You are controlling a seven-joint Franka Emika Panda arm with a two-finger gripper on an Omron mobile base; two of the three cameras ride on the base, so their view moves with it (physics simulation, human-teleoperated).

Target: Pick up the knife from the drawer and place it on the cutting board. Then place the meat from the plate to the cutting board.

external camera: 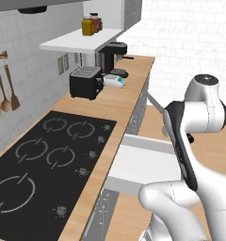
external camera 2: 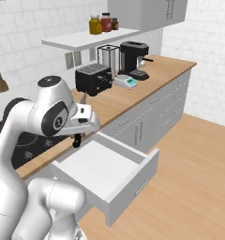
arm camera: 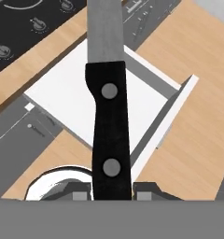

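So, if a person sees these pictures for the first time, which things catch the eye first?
First the knife: in the hand view its black handle sits clamped in the claw, blade pointing away, above the open drawer. The drawer stands pulled out from under the wooden counter, its white inside bare. Then the black hob beside it, and the black toaster further along the counter.

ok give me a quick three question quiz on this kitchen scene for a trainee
1. True or false: the pincer is shut on the knife.
2. The drawer is: A) closed B) pulled open C) removed.
3. Fill in: the black toaster sits on the ____.

Key: 1 true; 2 B; 3 counter.
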